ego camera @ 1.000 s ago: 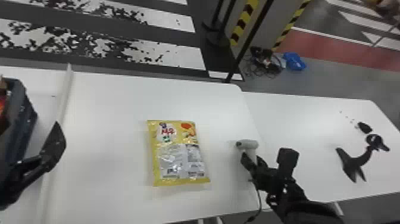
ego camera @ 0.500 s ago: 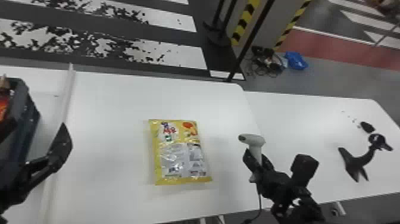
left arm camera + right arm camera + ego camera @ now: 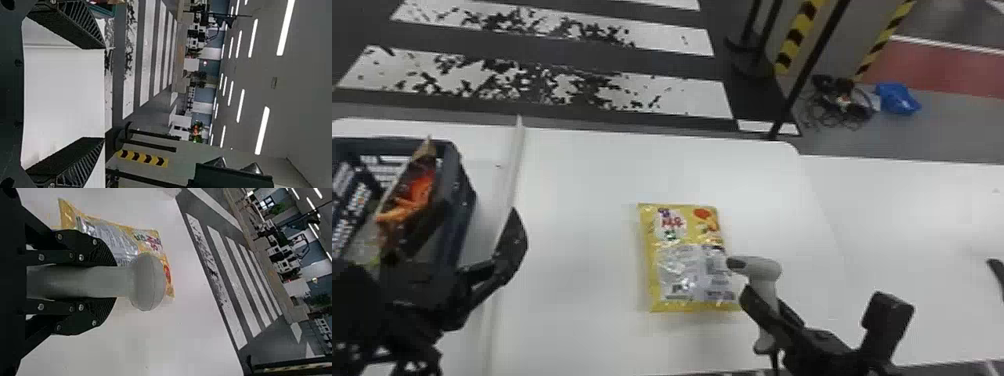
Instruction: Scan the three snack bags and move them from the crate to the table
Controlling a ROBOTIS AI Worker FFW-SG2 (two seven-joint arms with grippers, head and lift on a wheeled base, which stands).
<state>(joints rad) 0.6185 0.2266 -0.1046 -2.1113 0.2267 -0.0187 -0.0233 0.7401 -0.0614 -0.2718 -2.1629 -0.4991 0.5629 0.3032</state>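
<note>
Bag of yellow plastic [image 3: 687,257] looked squishy, best side-pinched; black left gripper [image 3: 104,93] gaped, black right gripper [image 3: 116,282] squeezed grey scanner [image 3: 148,282].

At the head view's left edge, we lose part of the crate [image 3: 463,200], and the left arm [image 3: 407,305] hides more. At lower right, the right gripper [image 3: 768,311] covers some of the scanner [image 3: 763,269], which hides part of the yellow snack bag [image 3: 111,237] in the right wrist view.

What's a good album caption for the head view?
A yellow snack bag lies on the table, a scanner held near it in the right gripper.
</note>
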